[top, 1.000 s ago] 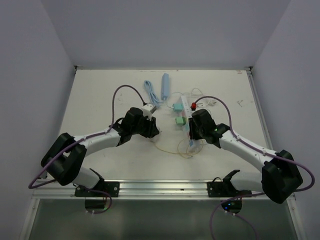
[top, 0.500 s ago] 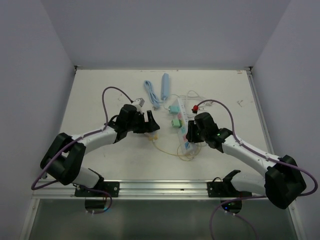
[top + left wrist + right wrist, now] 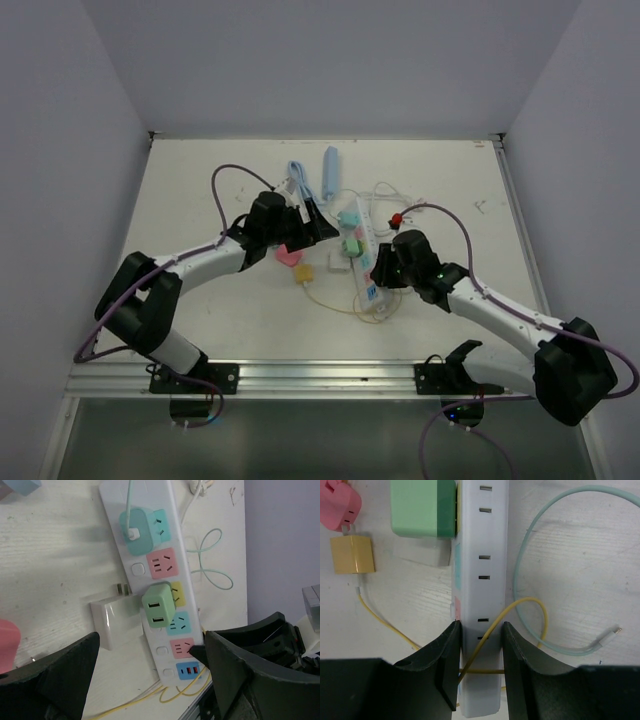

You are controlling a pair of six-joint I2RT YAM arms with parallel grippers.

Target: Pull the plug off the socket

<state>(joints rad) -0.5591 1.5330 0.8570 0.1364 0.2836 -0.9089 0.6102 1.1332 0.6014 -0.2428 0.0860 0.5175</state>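
Between the black fingers of the right gripper (image 3: 480, 630) sits the near end of the long white power strip with pastel outlets (image 3: 480, 535), clamped on both sides; a thin yellow cable (image 3: 492, 625) crosses the same gap. Left of the strip, the left gripper (image 3: 145, 645) stands wide apart, holding nothing. A green block charger (image 3: 159, 611) and a mint plug (image 3: 134, 530) sit in outlets. A white rectangular plug (image 3: 107, 622) lies flat just left of the strip, prongs bare.
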